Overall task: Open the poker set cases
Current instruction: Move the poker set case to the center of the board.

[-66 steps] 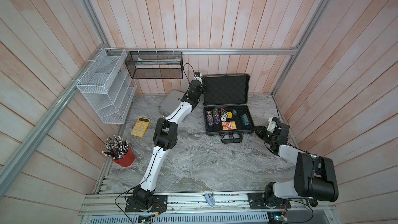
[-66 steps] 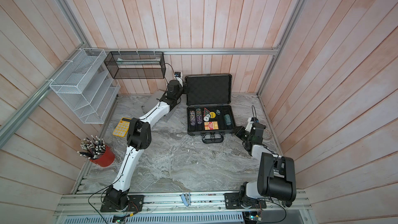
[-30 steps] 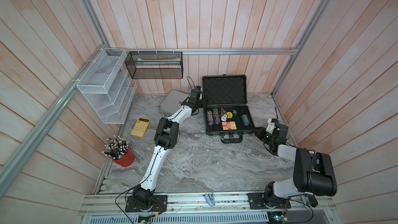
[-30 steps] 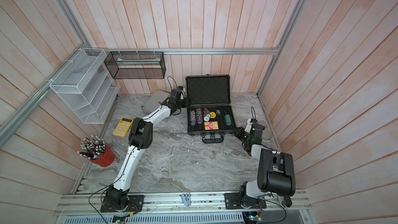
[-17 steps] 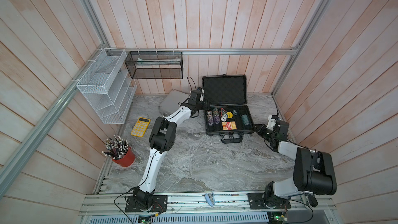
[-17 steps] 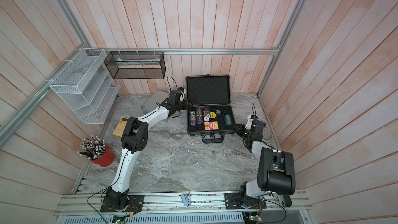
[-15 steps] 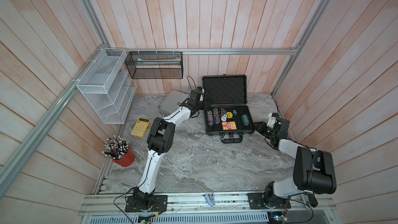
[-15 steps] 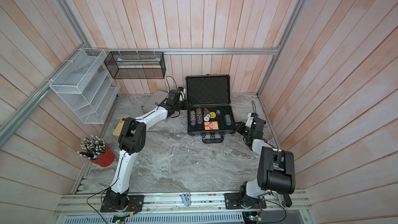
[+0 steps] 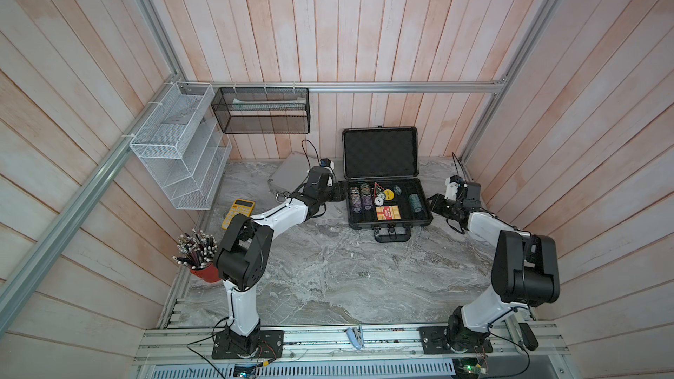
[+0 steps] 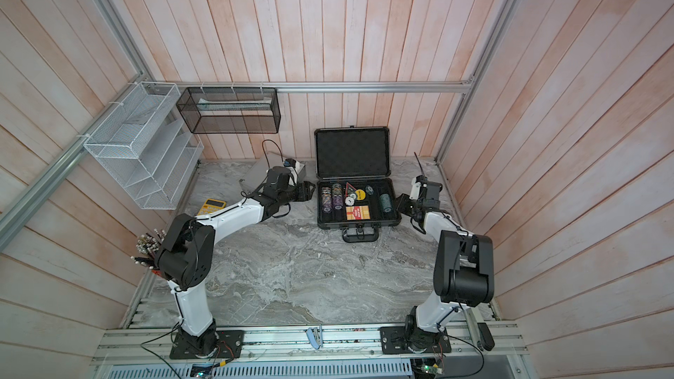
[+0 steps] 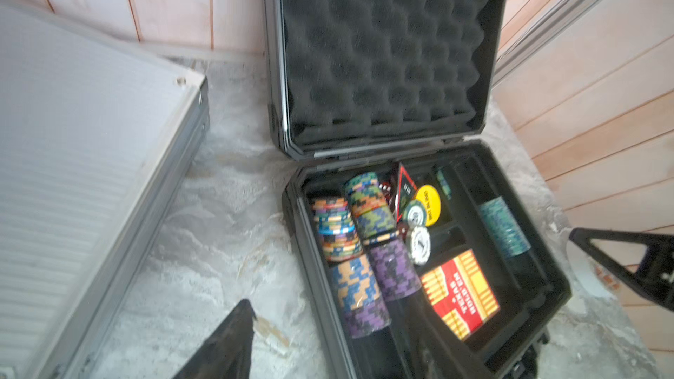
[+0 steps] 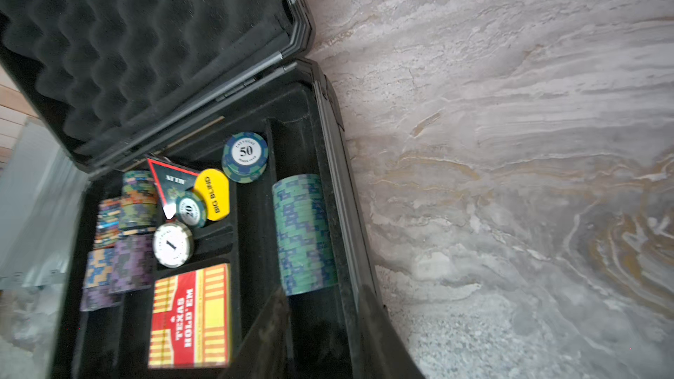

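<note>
The dark-grey case (image 9: pixel 379 151) is found open at the back of the grey marbled tabletop (image 9: pixel 328 271). Its egg-crate foam lid is raised upright and striped chips (image 11: pixel 364 242) are stacked inside. The ribbed silver aluminium case (image 11: pixel 91 158) is laid flat and closed just beside it. The left gripper (image 9: pixel 338 193) is spread and empty. The right gripper (image 9: pixel 436 203) is partly open and empty. Pale wooden planks (image 9: pixel 328 30) line the walls.

Soft, even light is falling everywhere; both wrist views are smearing, the ribbed silver aluminium case (image 11: pixel 80 162) blurring most.
</note>
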